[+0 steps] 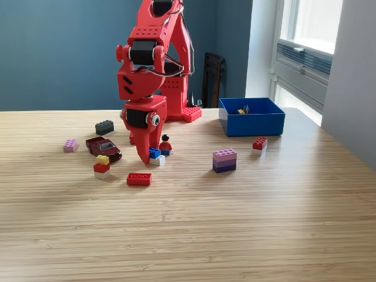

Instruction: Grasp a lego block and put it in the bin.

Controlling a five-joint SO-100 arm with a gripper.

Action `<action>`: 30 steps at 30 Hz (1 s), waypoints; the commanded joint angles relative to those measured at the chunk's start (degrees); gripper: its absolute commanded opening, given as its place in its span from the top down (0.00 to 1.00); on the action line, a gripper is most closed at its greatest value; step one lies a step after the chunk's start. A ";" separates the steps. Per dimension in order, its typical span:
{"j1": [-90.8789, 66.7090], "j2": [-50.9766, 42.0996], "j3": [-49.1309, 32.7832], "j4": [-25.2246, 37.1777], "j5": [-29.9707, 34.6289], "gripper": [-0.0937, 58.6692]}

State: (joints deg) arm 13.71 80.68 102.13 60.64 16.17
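In the exterior view the red arm is bent down over the table (247, 223), its claw (144, 157) pointing straight down with the tip at, or just above, the wood, right at a small blue-and-white block (155, 155) and a little figure (165, 145). This looks like the reach-and-grasp step: nothing has been lifted. Whether the jaws are apart or together I cannot tell, since they are seen edge-on and read as a single red wedge. The next move probably calls for a close on the blue-and-white block, if it is not gripped already, then a lift and a carry to the bin. The bin (251, 122) sits well apart, behind and to the view's right, with a few small pieces inside. Other blocks lie scattered nearby: a flat red one (138, 178), a purple stack (224, 160), a toy car (104, 147).
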 commanded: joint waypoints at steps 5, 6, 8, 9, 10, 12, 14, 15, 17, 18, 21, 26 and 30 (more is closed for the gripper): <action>0.97 3.25 -11.95 9.05 -2.72 1.00; 0.62 4.66 -13.54 9.49 -3.08 1.00; 0.18 8.00 -15.91 10.28 -4.04 1.00; 0.00 9.76 -16.70 10.46 -4.75 1.00; -0.26 11.51 -17.23 10.63 -5.27 1.00; -1.76 14.77 -17.84 11.60 -6.33 1.00; -4.75 17.67 -17.31 13.01 -7.29 1.00; -6.77 18.98 -16.44 13.89 -7.73 1.00; -12.04 21.36 -13.62 15.21 -8.79 1.00; -14.85 22.41 -11.78 15.47 -8.96 1.00; -23.73 24.79 -6.94 16.26 -8.70 1.00; -38.32 26.10 -4.04 19.07 -7.03 1.00; -48.25 25.84 -4.57 21.62 -5.36 1.00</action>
State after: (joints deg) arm -26.81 102.39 98.70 80.68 9.93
